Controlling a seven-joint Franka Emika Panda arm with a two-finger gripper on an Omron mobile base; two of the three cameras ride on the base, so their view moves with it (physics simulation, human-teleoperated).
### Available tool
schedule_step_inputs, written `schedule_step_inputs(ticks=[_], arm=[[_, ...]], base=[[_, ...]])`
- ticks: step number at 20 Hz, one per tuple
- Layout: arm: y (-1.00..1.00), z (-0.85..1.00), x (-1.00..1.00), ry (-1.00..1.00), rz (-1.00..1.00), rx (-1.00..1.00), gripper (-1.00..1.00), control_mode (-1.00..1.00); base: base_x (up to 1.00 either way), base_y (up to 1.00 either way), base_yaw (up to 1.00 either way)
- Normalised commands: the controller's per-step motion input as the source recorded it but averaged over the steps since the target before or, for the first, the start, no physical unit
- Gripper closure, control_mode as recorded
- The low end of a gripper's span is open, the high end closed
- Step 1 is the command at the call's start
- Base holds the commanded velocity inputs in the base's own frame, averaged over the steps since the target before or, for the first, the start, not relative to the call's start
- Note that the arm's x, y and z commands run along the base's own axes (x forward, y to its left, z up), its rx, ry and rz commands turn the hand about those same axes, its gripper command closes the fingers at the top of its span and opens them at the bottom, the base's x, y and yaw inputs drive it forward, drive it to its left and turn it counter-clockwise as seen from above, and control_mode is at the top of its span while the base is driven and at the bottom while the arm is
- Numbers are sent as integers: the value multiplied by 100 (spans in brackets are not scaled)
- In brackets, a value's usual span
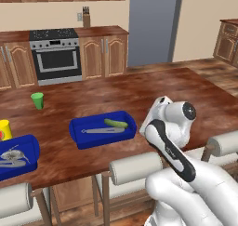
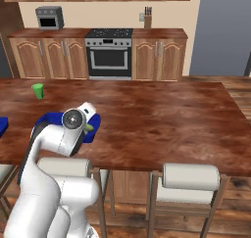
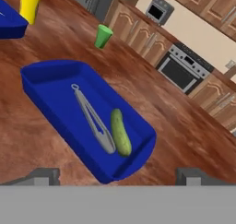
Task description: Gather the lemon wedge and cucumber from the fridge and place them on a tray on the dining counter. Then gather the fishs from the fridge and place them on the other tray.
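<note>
1. In the left base view we see a blue tray (image 1: 103, 129) on the wooden counter (image 1: 139, 95), with the cucumber (image 1: 115, 123) lying in its far right part and grey tongs (image 1: 103, 130) just beside it, nearer us. A second blue tray (image 1: 17, 156) sits well apart at the left edge, holding silvery things that may be fish (image 1: 11, 156); we cannot tell for sure. A yellow cup (image 1: 4, 129) stands just behind that tray, and a green cup (image 1: 37, 100) stands farther back on the counter. The white arm (image 1: 172, 127) rises at the lower right, just right of the cucumber's tray.

2. In the right base view the arm (image 2: 59, 139) covers most of the tray (image 2: 93, 127); a green bit of the cucumber (image 2: 89, 128) peeks out beside it. The green cup (image 2: 37, 90) stands to the left, farther back.

3. In the hand view the pincer (image 3: 117, 174) hangs short of the tray (image 3: 50, 87), its tips spread wide with nothing between them. The cucumber (image 3: 120, 132) lies in the tray's near end, touching the tongs (image 3: 94, 119) alongside it. We see no lemon wedge.
</note>
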Motion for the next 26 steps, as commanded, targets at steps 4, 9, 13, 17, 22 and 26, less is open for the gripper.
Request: schedule_step_inputs(ticks=[4,9,13,17,22,26], arm=[[-26,18,-75,-8,0,5,-100,-100],[0,0,-4,0,0,0,-100,-100],[0,0,-1,0,0,0,-100,-100],[0,0,0,0,0,0,-100,100],[0,0,0,0,0,0,-100,100],[0,0,0,0,0,0,-100,100]], base=[[0,0,0],[0,0,0],[0,0,0],[-82,0,0],[-100,2,0],[-57,72,0]])
